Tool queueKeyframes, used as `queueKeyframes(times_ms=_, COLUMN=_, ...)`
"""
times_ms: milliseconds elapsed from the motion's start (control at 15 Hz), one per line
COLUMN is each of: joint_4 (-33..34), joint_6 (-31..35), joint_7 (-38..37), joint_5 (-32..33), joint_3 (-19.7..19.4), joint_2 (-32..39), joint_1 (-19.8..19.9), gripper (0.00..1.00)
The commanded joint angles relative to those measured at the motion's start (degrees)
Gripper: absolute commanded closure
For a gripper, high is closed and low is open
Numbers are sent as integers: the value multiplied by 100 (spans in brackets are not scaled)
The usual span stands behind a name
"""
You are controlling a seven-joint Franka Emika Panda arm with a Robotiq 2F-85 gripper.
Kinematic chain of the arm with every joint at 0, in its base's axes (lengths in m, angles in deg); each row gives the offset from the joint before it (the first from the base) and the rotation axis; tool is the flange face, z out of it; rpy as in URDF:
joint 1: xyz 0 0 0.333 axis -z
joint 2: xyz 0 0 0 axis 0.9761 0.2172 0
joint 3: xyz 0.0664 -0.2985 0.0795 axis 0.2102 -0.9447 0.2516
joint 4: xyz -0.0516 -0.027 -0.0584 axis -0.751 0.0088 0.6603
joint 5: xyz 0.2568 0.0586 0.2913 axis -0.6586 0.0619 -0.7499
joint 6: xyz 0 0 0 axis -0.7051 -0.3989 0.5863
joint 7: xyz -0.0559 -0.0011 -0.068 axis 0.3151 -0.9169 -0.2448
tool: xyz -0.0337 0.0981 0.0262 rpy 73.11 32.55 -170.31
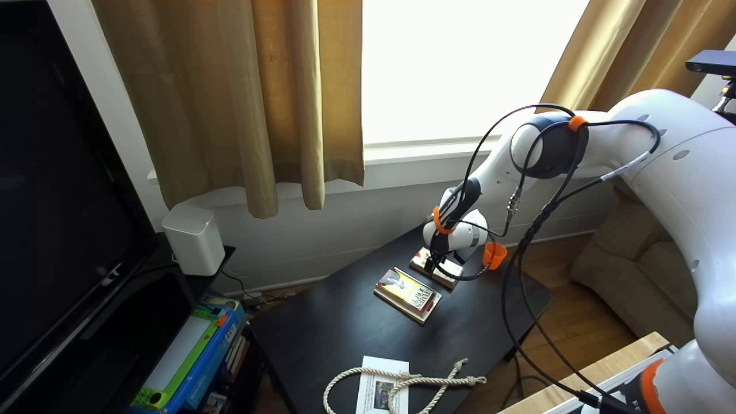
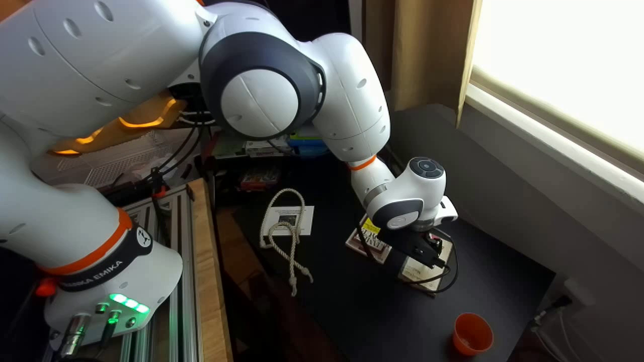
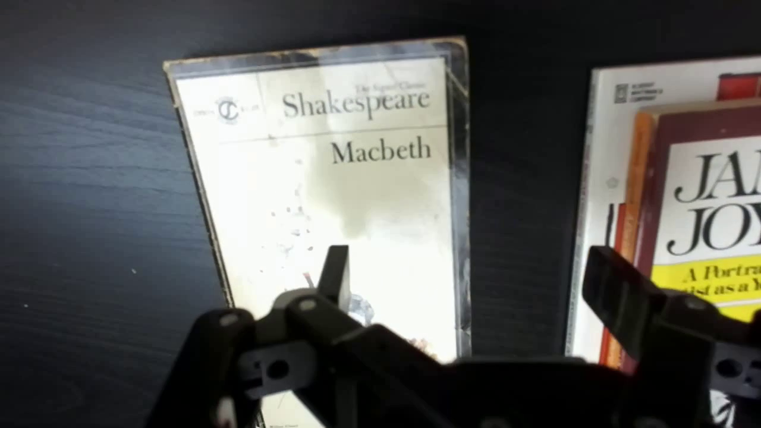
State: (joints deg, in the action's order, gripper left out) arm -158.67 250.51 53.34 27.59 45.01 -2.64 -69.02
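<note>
Your gripper (image 3: 468, 279) gapes wide, holding zilch; wrist view puts the Macbeth book (image 3: 383, 202) left of the gap's middle, long side roughly crosswise to the jaws' spread.

On the dark table (image 1: 328, 333), a printed sheet (image 2: 288, 211) is crossed by a looped rope (image 1: 437, 381) with knotted ends; an orange cup (image 2: 473, 334) is set near the table's edge, well apart from the sheet; a white box (image 1: 192, 240) is stood beside the TV (image 1: 57, 190); a green-and-blue plastic item (image 1: 190, 356) is seen below the box; the window (image 1: 466, 63) is flanked by tan curtains (image 1: 224, 109); a beige sofa (image 1: 644, 264) is partly shown beyond the table.
</note>
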Motion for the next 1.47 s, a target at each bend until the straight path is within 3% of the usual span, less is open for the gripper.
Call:
queueKeyframes(times_ms=0, joint_4=204, joint_6=359, joint_7=-520, joint_5=559, joint_3=-417, joint_2=294, joint_1=-386, gripper=0)
queueKeyframes(times_ms=400, joint_4=497, joint_6=622, joint_7=-1033, joint_5=1016, joint_3=-794, joint_2=631, joint_1=-687, gripper=0)
queueKeyframes(times_ms=467, joint_4=556, joint_6=600, joint_7=-1077, joint_5=1051, joint_3=-826, joint_2=685, joint_1=-704, gripper=6)
queueKeyframes(times_ms=533, joint_4=613, joint_6=567, joint_7=-1130, joint_5=1072, joint_3=-853, joint_2=729, joint_1=-717, gripper=26)
queueKeyframes(times_ms=1133, joint_4=805, joint_6=163, joint_7=-1333, joint_5=1017, joint_3=-688, joint_2=805, joint_1=-531, gripper=94)
queueKeyframes(times_ms=1200, joint_4=795, joint_6=118, joint_7=-1347, joint_5=1008, joint_3=-664, joint_2=790, joint_1=-517, gripper=99)
queueKeyframes(times_ms=1400, joint_4=742, joint_6=56, joint_7=-1376, joint_5=1005, joint_3=-609, joint_2=725, joint_1=-473, gripper=100)
